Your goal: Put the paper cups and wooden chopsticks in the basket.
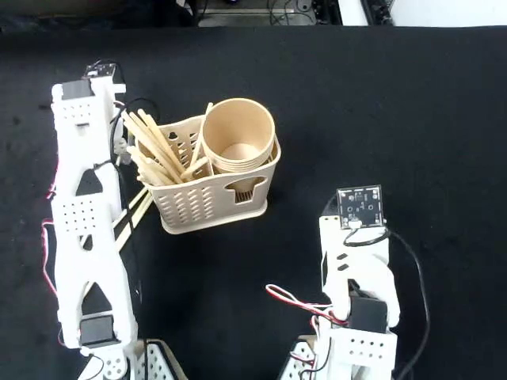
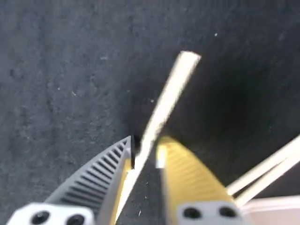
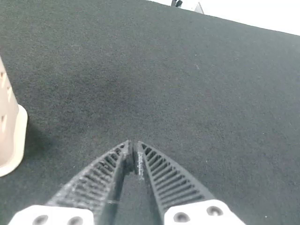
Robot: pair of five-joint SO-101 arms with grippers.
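Pinches one wooden chopstick (image 2: 166,101) in the left gripper (image 2: 143,161), narrow between the grey and yellow fingers (image 2: 185,173). Grips it low on the shaft, so most of the length sticks out ahead of the tips. Points away from the gripper, long axis roughly in line with the fingers, free end over the bare black surface (image 1: 380,103). Probably held this way to be tipped end-first into the basket (image 1: 210,207).

Hangs just beside the basket's left wall, under the left arm (image 1: 87,222), toward the left edge of the surface. Shows two more sticks (image 2: 265,171) slanting close by the basket's rim; cannot tell whether inside it or outside.

Stands the basket left of the middle, toward the far edge. Already holds the stacked paper cups (image 1: 238,138), upright and mouth up in its right half. Holds also a bundle of chopsticks (image 1: 154,150) in the left half, leaning out toward the left edge with ends fanned above the rim, likely too long to stand inside.

Holds the right gripper (image 3: 135,157) pressed closed on nothing, low over bare surface about midway between the near and far edges, right of the middle. Sits well apart from the basket, seemingly parked out of the way.
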